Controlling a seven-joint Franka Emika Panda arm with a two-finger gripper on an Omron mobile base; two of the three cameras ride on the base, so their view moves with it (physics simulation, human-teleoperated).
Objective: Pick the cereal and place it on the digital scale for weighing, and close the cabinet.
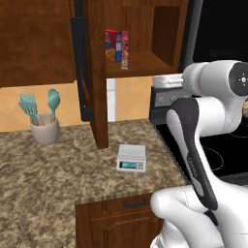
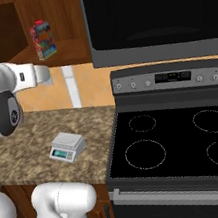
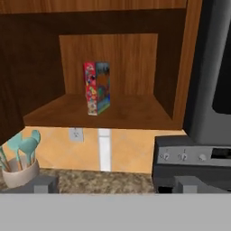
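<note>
The cereal (image 3: 97,88) is a small red box with a multicoloured front, standing upright on the shelf of the open cabinet (image 3: 108,115); it also shows in the base views as the cereal (image 1: 117,46) and cereal (image 2: 43,40). The cabinet door (image 1: 83,72) stands swung out towards me, edge-on. Below on the counter lies the digital scale (image 1: 131,158), also the scale (image 2: 67,146), with nothing on it. My gripper (image 3: 116,184) is open, its fingertips (image 3: 43,184) far apart, well short of the shelf and facing the cereal.
A beige holder with teal utensils (image 1: 44,128) stands at the left of the granite counter (image 1: 58,179). A black stove (image 2: 178,144) lies to the right, with a dark microwave (image 2: 155,11) above it. A drawer unit (image 1: 131,213) sits below the counter edge.
</note>
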